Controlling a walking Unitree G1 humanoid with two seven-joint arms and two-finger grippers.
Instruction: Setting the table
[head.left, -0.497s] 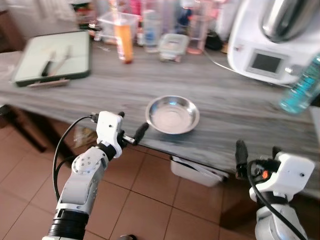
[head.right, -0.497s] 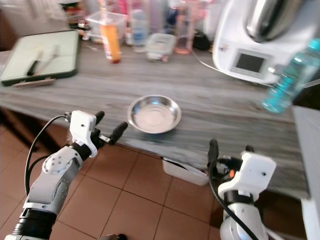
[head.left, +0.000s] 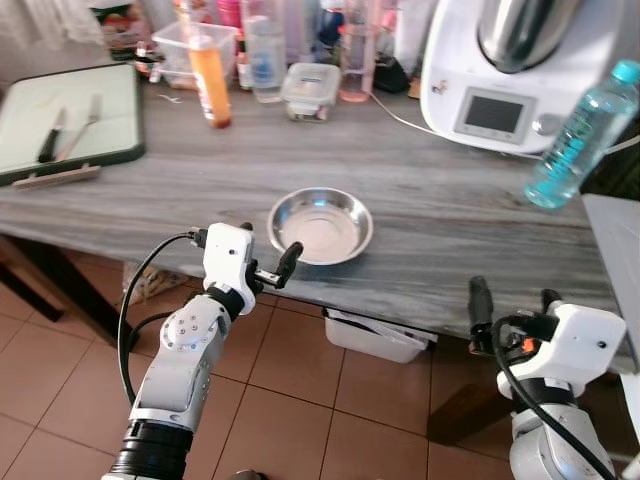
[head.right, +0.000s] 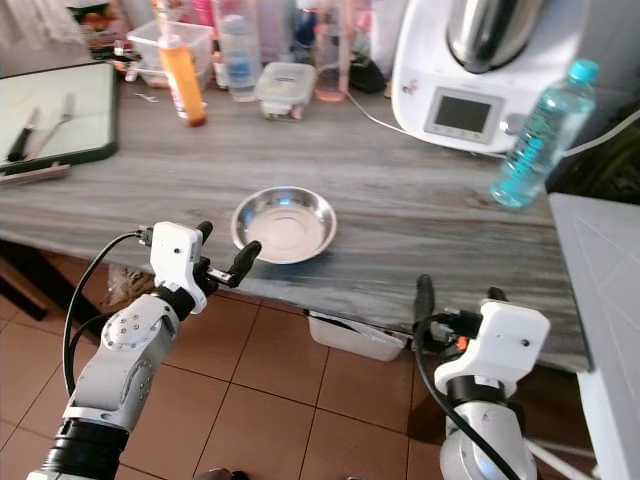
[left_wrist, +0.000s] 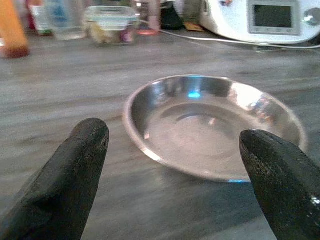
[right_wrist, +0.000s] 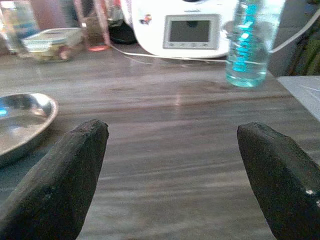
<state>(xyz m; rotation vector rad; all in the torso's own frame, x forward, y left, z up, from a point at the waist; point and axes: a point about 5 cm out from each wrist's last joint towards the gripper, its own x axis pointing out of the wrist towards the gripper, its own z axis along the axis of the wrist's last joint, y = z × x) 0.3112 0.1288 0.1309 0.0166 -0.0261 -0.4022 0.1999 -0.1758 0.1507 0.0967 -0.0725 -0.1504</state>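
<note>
The scene is bright and evenly lit with soft daylight, and both head views are sharp with little blur. The grey desk (head.left: 450, 230) carries a pale sheen across its grain. The steel bowl (head.left: 320, 224) shows white glare and a small blue glint inside. Beneath the desk the tiled floor (head.left: 300, 400) lies in mild shade. In the left wrist view the near black fingers (left_wrist: 65, 175) are soft and out of focus, and the far clutter is hazy.
</note>
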